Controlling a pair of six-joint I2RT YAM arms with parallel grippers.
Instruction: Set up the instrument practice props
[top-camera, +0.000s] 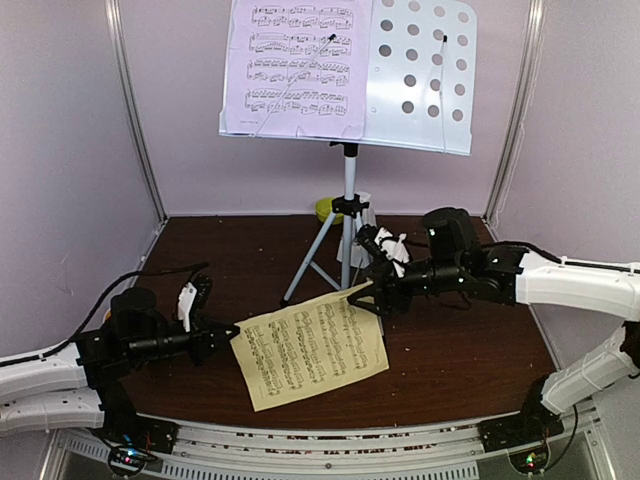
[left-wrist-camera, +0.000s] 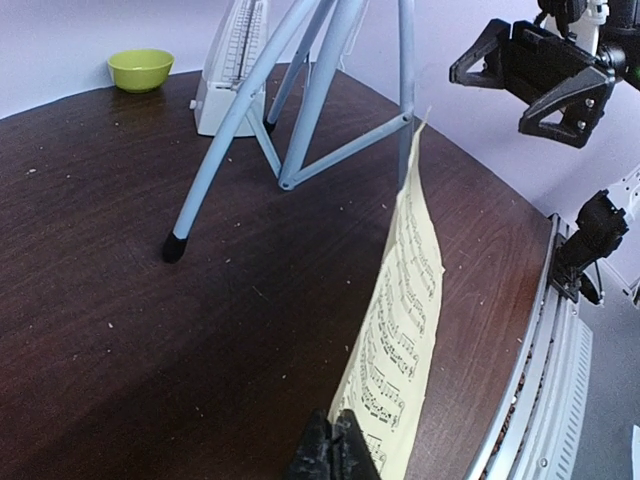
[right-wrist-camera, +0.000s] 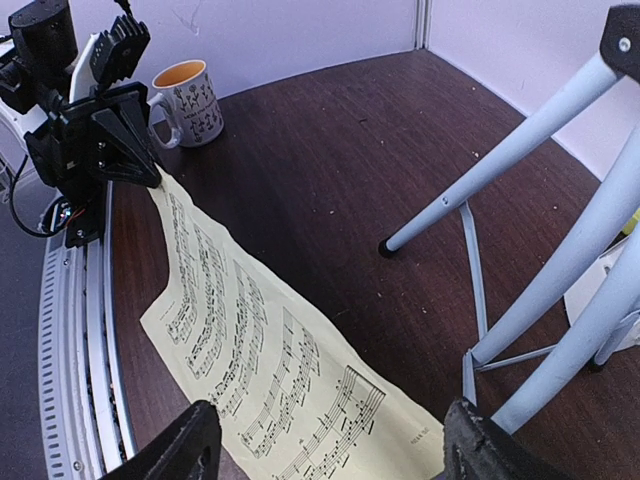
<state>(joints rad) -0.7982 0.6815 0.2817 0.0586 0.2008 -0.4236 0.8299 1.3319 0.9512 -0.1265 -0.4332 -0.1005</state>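
One dark wooden table (top-camera: 480, 350) is carrying everything. The perforated-metal music stand (top-camera: 420, 75) is rising on its silver tripod (top-camera: 330, 240) at the back centre. The lavender page (top-camera: 295, 65) is already sitting on the left half of its desk, and the right half is showing bare holes.

The yellow page (top-camera: 310, 350) is being held up above the table in front of the tripod, with its long axis running from the left arm across to the right arm. The left gripper (top-camera: 225, 335) is pinching the page's far-left corner with its fingers pressed together, and that end is lifting and curling. The right gripper (top-camera: 378, 295) is hanging just above the page's far-right corner with its fingers spread wide, gripping nothing. The right arm is therefore the nearer one to the stand's free half, which lies up and behind that corner.

The white pyramid metronome (left-wrist-camera: 232, 70) is standing behind the tripod legs. The white mug (right-wrist-camera: 190, 100) is sitting near the left arm, and the green bowl (left-wrist-camera: 140, 68) is sitting by the back wall.
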